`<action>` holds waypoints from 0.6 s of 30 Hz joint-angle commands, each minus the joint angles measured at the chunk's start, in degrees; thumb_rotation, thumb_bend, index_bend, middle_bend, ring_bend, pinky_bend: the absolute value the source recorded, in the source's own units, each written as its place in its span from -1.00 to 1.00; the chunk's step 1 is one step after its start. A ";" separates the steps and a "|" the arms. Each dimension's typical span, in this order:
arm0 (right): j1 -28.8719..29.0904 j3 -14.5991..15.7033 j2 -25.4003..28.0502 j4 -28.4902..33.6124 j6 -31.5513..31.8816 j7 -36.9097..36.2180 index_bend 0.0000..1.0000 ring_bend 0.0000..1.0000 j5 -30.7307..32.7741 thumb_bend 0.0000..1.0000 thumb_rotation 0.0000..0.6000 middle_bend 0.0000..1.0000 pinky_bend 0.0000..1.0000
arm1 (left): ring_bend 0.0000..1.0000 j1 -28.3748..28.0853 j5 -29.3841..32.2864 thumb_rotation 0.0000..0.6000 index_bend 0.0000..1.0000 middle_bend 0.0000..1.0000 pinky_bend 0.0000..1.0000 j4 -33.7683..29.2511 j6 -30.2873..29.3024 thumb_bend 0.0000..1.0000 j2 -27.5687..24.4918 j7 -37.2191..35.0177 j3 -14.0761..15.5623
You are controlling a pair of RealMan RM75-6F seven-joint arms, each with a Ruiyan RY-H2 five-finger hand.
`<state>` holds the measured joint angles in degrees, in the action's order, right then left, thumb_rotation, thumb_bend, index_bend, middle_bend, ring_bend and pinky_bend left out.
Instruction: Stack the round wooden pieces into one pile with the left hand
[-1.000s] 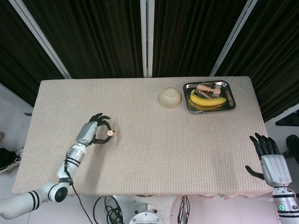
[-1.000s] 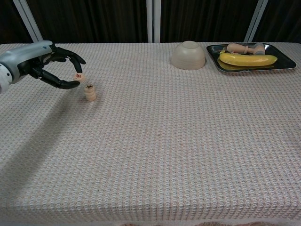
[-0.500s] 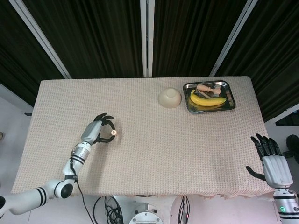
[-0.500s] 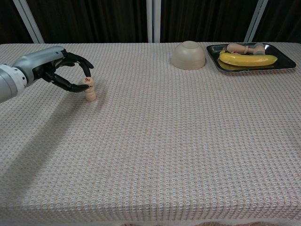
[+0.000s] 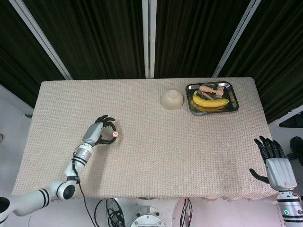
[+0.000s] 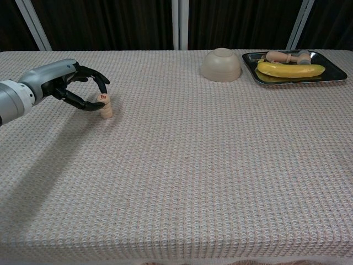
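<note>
A short pile of round wooden pieces (image 6: 106, 110) stands on the left part of the table. Its top piece (image 6: 103, 99) carries a red mark and sits slightly tilted on the pile. My left hand (image 6: 77, 88) reaches in from the left and pinches that top piece between thumb and fingertips. From above, the same left hand (image 5: 101, 132) curls around the marked piece (image 5: 115, 135), which hides the pile under it. My right hand (image 5: 274, 163) hangs off the table's front right corner, fingers spread and holding nothing.
An upturned beige bowl (image 6: 221, 64) sits at the back, right of centre. Beside it a metal tray (image 6: 251, 57) holds a banana (image 6: 289, 69) and small wooden items. The woven tablecloth (image 6: 198, 165) covers the table.
My left hand carried the marked piece right and down, from beside the pile onto its top. The right hand has stayed where it was.
</note>
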<state>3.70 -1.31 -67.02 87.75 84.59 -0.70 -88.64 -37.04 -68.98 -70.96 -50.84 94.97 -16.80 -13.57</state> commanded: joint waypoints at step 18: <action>0.51 -0.15 0.06 -0.05 -1.30 0.54 -1.00 -1.00 0.75 -0.76 1.00 -1.00 -1.00 | -1.00 -0.10 -0.24 1.00 0.00 -0.65 -1.00 2.82 0.30 -0.38 0.72 -1.93 0.17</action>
<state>4.19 -1.44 -66.95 87.73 83.33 -0.20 -87.93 -37.14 -69.21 -68.16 -50.55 95.67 -18.72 -13.41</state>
